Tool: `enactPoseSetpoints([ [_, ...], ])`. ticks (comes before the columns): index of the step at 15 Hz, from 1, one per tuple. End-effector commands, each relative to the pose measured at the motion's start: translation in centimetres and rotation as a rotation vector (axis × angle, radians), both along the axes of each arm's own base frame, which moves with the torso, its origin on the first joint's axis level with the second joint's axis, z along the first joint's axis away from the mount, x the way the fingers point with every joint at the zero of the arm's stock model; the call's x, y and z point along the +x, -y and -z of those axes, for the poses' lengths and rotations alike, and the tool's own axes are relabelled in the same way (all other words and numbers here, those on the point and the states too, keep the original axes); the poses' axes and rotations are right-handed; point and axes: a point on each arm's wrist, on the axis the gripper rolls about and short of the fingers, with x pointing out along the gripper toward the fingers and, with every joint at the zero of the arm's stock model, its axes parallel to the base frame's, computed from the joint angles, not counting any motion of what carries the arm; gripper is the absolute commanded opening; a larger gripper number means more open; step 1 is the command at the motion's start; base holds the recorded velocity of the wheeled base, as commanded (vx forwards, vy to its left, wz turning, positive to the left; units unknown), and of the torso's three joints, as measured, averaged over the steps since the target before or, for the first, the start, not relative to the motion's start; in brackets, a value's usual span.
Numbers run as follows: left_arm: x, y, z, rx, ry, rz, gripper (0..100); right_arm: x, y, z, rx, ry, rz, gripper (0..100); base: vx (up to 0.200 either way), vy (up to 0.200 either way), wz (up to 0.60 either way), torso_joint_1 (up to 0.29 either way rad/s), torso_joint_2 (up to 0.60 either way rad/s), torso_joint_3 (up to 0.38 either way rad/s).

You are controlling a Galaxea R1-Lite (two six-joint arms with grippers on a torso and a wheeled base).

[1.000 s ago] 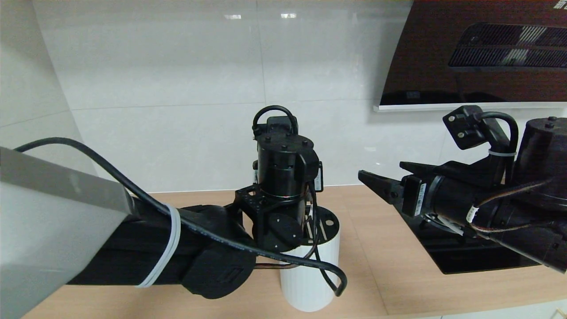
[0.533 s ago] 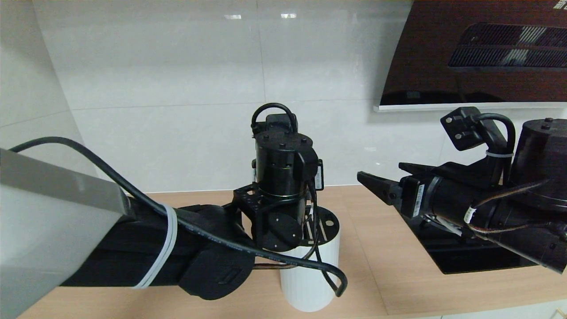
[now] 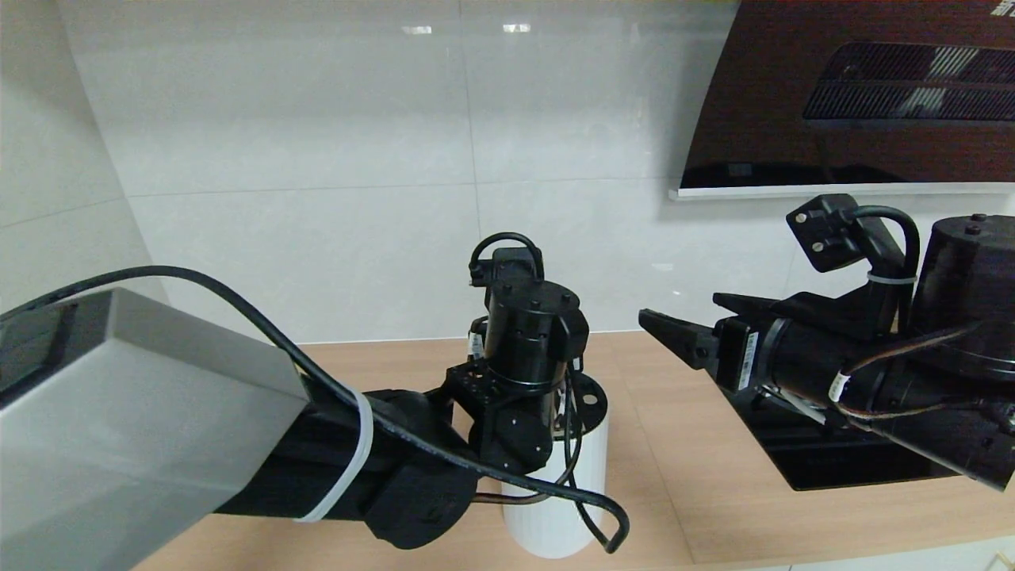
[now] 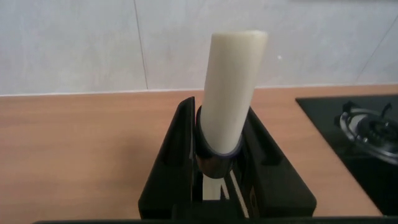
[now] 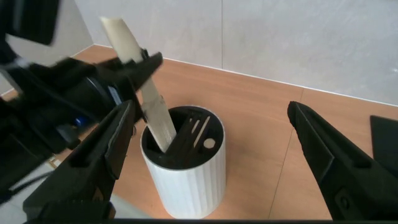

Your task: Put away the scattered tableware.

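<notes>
Left tool (image 4: 219,118) dropped, clamping cream utensil (image 4: 233,81) steeply tip-down into holder (image 5: 186,174); right tool (image 5: 210,111) wide.

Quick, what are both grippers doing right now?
Left gripper: shut on the cream-handled utensil.
Right gripper: open, empty.

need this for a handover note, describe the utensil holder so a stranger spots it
On the wooden counter, left of the black cooktop, stands a white ribbed cylinder. Only it has a black slotted top, with a cream-handled utensil poking into one slot.
</notes>
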Motion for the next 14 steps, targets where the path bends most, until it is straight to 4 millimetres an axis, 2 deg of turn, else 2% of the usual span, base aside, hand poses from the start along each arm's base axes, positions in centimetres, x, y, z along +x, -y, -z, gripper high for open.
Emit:
enactPoseSetpoints([
  [1,0.1,-0.1,0.8,0.017,-0.017,-0.003,0,0.0,0.0,0.0,0.000,0.000,0.000,100,0.000,0.000,0.00,0.000,0.00,0.000],
  [14,0.9,0.8,4.7,0.053,-0.086,0.011,0,0.2,-0.2,0.3,-0.005,-0.006,0.000,100,0.000,0.000,0.00,0.000,0.00,0.000],
])
